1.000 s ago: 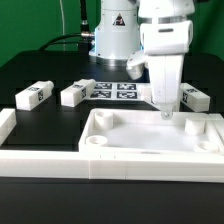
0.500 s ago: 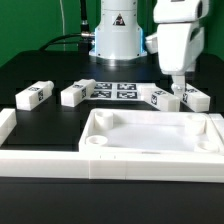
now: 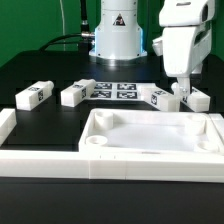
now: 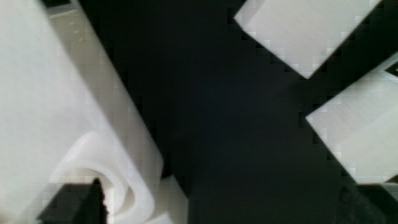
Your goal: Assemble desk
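The white desk top [image 3: 100,117], a tray with rounded recesses, lies at the front and shows blurred in the wrist view [image 4: 45,110]. Two tagged white legs [image 3: 33,96] [image 3: 75,93] lie at the exterior view's left. Another two lie at its right [image 3: 159,98] [image 3: 197,100], and white blocks that may be them show in the wrist view [image 4: 311,30] [image 4: 365,125]. My gripper [image 3: 183,89] hangs open just above the two right legs, behind the tray's far right corner. Dark table and a corner of the tray lie between its fingers in the wrist view [image 4: 222,215].
The marker board [image 3: 115,90] lies flat behind the tray, between the leg pairs. A long white border rail [image 3: 40,160] runs along the front and the exterior view's left. The robot's base [image 3: 115,35] stands at the back with cables beside it.
My gripper has moved from over the tray's far right corner toward the exterior view's right and back, to above the two right legs. The parts have not moved.
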